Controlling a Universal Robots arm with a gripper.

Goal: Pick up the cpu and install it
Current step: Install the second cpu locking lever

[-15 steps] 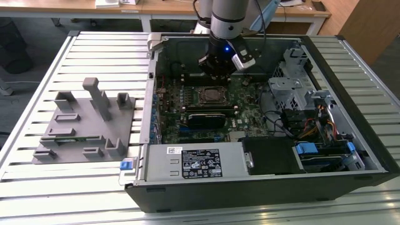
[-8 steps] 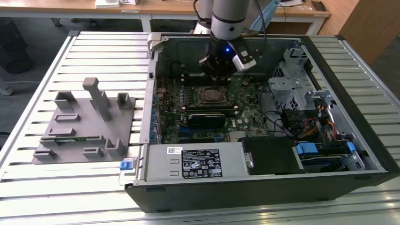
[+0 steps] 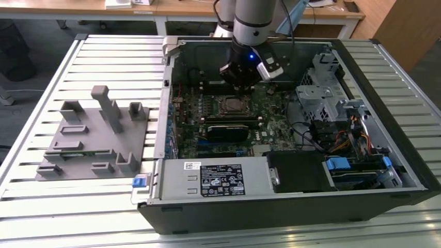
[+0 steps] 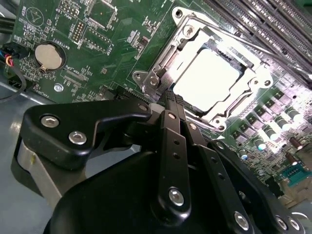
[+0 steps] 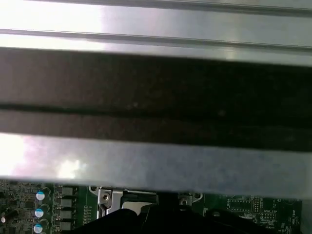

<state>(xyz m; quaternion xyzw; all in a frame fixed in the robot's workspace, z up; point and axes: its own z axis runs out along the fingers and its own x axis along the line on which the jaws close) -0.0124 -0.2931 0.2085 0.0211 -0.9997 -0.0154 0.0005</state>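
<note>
Gripper [image 4: 171,97] fingers pressed together, holding nothing, tips just beside socket frame [image 4: 161,73]. Cpu [image 4: 208,77] lies flat in motherboard [image 4: 97,44] socket. You judge chip light, stiff, slick-topped, fragile underneath; take it by opposite edges, never by contacts.

We count one open computer case [image 3: 289,206], one motherboard [image 3: 276,116], one cpu [image 4: 207,79] in its one socket [image 4: 146,80], one coin cell battery [image 4: 49,56], one gripper [image 4: 174,100], and one grey fixture tray [image 3: 93,139].
</note>
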